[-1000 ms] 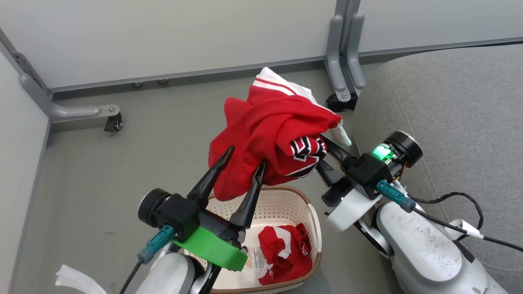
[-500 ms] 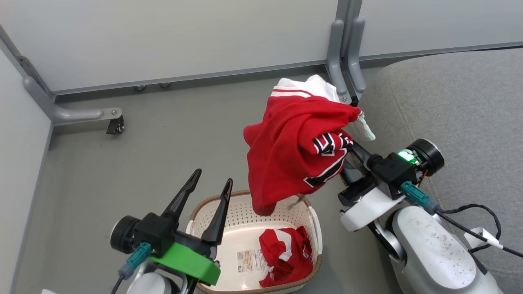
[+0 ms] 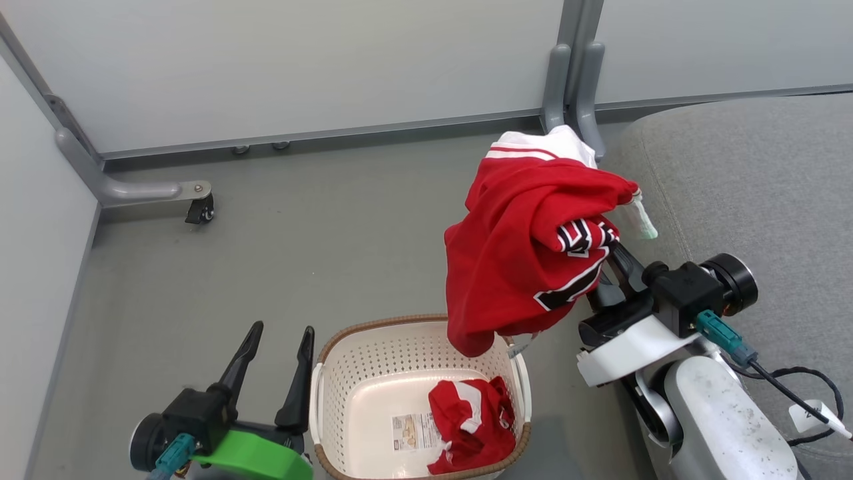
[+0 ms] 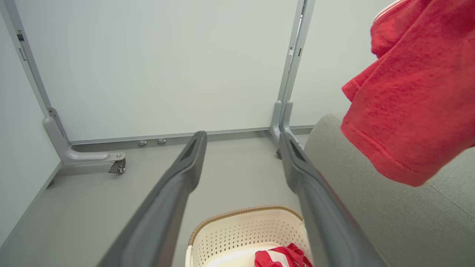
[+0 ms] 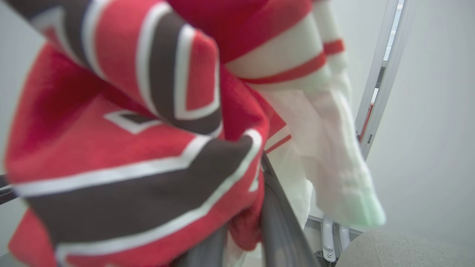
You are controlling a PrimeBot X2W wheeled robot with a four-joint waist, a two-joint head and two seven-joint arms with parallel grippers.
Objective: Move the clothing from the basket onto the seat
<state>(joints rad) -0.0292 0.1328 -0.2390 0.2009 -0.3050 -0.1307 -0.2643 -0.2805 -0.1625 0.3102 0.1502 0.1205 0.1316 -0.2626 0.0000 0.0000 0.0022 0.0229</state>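
Left of the basket, the left gripper has two long tapering dark-grey fingers on a black block, with a black cylinder, a teal plug and a bright green plate. Right of the basket, the right gripper has the same block, cylinder and plug, a black cable, a white collar and a pale grey forearm flecked with dark specks.
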